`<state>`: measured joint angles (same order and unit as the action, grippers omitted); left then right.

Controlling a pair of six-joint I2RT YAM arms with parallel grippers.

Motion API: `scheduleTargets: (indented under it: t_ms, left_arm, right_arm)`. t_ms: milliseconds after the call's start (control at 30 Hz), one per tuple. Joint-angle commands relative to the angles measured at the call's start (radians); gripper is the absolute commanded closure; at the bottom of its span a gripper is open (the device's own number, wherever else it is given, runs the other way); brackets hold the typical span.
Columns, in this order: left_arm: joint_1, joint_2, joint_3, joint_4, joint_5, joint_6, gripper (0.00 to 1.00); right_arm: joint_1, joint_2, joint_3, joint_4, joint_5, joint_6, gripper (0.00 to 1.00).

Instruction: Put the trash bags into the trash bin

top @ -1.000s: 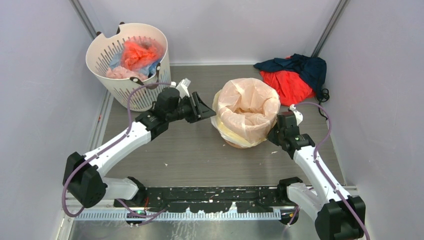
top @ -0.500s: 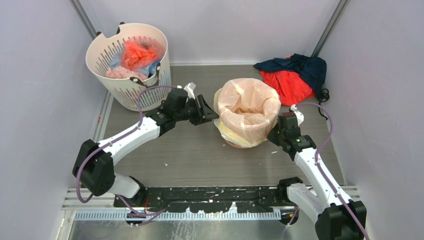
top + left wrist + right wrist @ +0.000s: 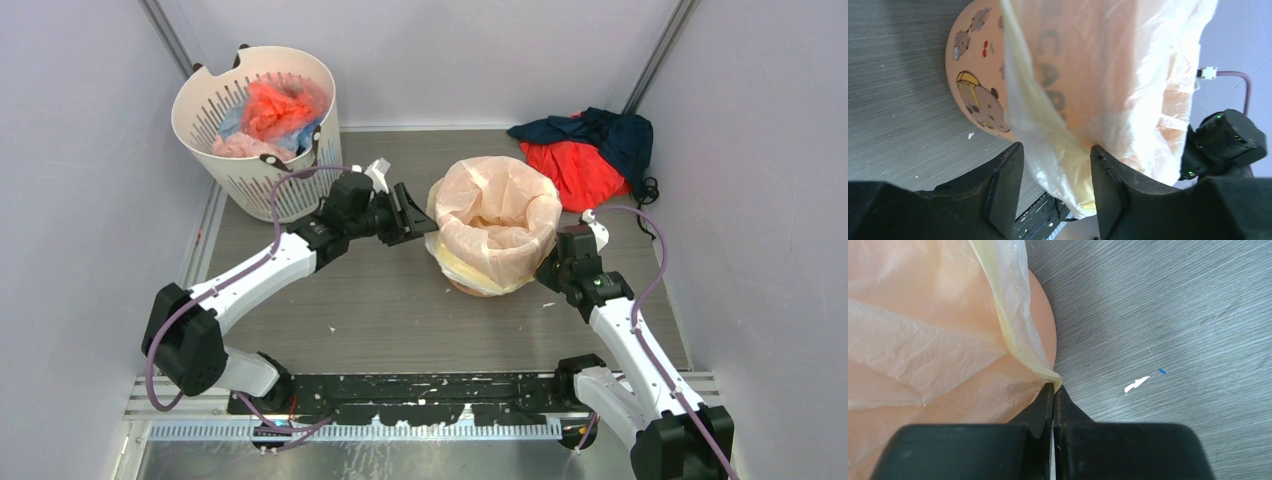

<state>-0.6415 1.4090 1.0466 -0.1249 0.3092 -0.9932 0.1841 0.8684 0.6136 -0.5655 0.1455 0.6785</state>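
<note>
**Lining the bin: one pincer clamped, one pincer straddling**

We see the trash bin (image 3: pixel 973 60), an orange bucket, standing upright near the middle of the counter (image 3: pixel 380 300). The pale-yellow trash bag (image 3: pixel 495 210) sits in its mouth, with the film folded out over the rim and hanging down the outer wall.

On the right near side, the right pincer (image 3: pixel 1054 390) is closed tight on a pinch of the film's edge, just beside the bin wall. We judge that this grip anchors the bag so the rim fold cannot slip.

On the left side, the left pincer (image 3: pixel 1055 155) stands at a middling width. Its fingers (image 3: pixel 1003 185) flank a hanging fold without clamping it, placed either to take or to let go of that flap.

The white slotted basket (image 3: pixel 215 160) at far left and the red and navy cloth heap (image 3: pixel 590 150) at far right lie well apart from the bin.
</note>
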Motion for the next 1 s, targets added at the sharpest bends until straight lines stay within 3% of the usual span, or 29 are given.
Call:
scheduleTargets:
  t_ms: [0, 533, 767, 967]
  left_arm:
    - [0.007, -0.044, 0.069, 0.003, -0.013, 0.01, 0.47]
    - [0.017, 0.078, 0.123, 0.035, 0.004, 0.004, 0.48]
    - [0.017, 0.124, 0.143, 0.062, 0.009, -0.004, 0.58]
    - [0.017, 0.163, 0.173, 0.077, 0.017, -0.007, 0.78]
  right_arm:
    - [0.005, -0.003, 0.051, 0.013, 0.011, -0.019, 0.99]
    - [0.005, -0.041, 0.049, -0.002, 0.014, -0.019, 0.99]
    - [0.005, -0.052, 0.04, -0.002, 0.011, -0.016, 0.99]
    - [0.006, -0.057, 0.035, -0.002, 0.008, -0.016, 0.99]
